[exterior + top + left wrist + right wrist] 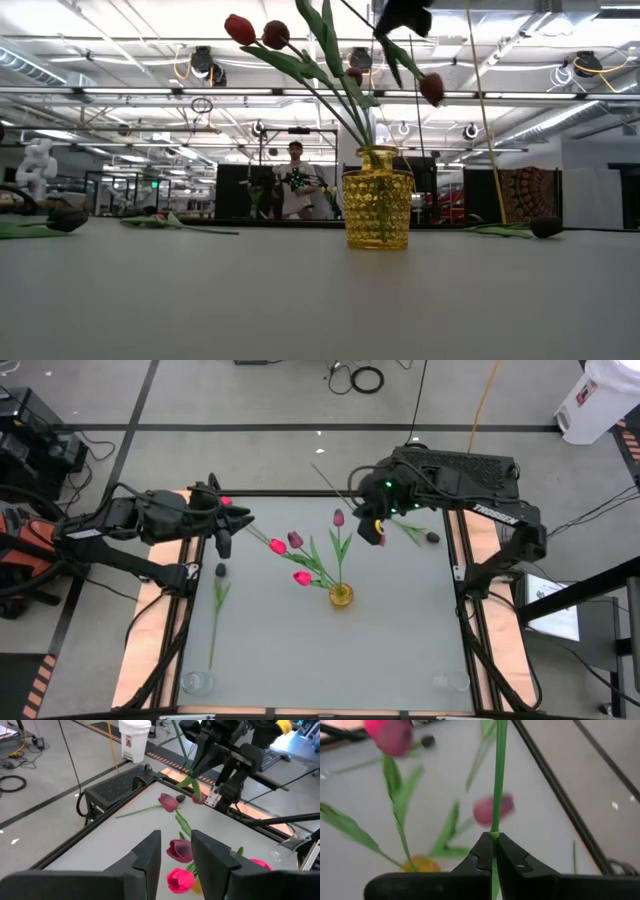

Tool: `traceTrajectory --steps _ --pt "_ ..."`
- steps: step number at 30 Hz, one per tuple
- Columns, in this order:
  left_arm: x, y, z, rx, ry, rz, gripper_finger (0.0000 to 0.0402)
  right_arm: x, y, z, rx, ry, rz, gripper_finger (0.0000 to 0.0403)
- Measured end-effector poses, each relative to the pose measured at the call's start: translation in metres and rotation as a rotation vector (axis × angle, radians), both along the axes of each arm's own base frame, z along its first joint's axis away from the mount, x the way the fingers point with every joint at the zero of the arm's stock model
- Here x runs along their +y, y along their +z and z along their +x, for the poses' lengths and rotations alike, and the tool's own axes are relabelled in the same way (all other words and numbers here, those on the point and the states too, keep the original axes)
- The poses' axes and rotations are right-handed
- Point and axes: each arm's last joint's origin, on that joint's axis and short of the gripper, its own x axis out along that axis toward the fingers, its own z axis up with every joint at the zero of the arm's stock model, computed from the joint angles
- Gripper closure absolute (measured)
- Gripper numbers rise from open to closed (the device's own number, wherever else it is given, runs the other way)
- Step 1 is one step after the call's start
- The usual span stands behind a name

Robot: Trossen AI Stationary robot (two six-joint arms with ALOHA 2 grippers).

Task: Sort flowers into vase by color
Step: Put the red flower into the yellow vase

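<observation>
The yellow vase [341, 595] sat mid-table with several tulips [290, 543] already in it, heads leaning toward the left arm. Above and just behind it, the right gripper [494, 851] was clamped on a green stem [498, 775]. The left gripper [176, 851] hovered off to the vase's left, fingers apart, nothing in them, and two dark tulips [220, 571] lay flat on the table either side.

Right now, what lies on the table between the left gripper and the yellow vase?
In the high view, between the left gripper and the yellow vase hang three tulip heads leaning from that vase; on the table beneath lies the stem of a pink tulip.
</observation>
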Motion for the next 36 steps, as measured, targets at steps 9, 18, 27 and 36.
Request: traceTrajectory --steps 9,18,27,36 --pt "0.0 0.003 0.001 -0.026 -0.016 0.017 0.0288 0.005 0.034 0.037 -0.093 0.076 -0.051 0.0402" --pt "0.0 0.005 0.005 -0.037 -0.028 0.049 0.0288 0.009 0.04 0.048 -0.052 0.116 -0.057 0.0402" --pt "0.003 0.007 0.02 -0.056 -0.042 0.117 0.0288 0.03 0.029 0.041 0.097 0.166 -0.009 0.0403" --pt "0.012 0.005 0.028 -0.053 -0.089 0.086 0.0288 0.062 0.018 0.028 0.301 0.263 0.03 0.0403"
